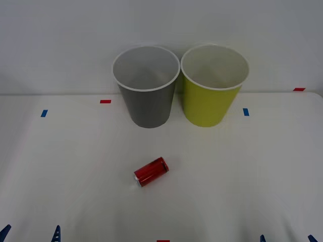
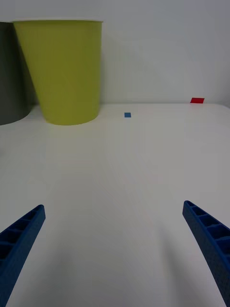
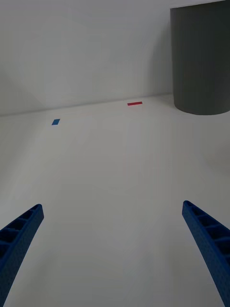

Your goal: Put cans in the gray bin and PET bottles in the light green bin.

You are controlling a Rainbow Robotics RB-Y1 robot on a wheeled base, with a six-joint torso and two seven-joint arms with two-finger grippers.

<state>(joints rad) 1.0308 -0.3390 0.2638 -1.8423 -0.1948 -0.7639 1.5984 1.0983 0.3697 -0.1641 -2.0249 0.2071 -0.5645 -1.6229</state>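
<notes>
Both my grippers wait at the table's near edge, spread wide and empty: left gripper (image 1: 30, 234), right gripper (image 1: 286, 238). Between them, farther out, the red can (image 1: 150, 171) lies on its side before the gray bin (image 1: 147, 96) and light green bin (image 1: 212, 93).

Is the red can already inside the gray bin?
No, the red can lies on its side on the table, in front of the gray bin.

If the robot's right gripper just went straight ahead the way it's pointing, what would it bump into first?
Probably nothing on the table: the right gripper, fingers open, points over bare tabletop toward the back wall. The light green bin stands off to one side of that line.
</notes>
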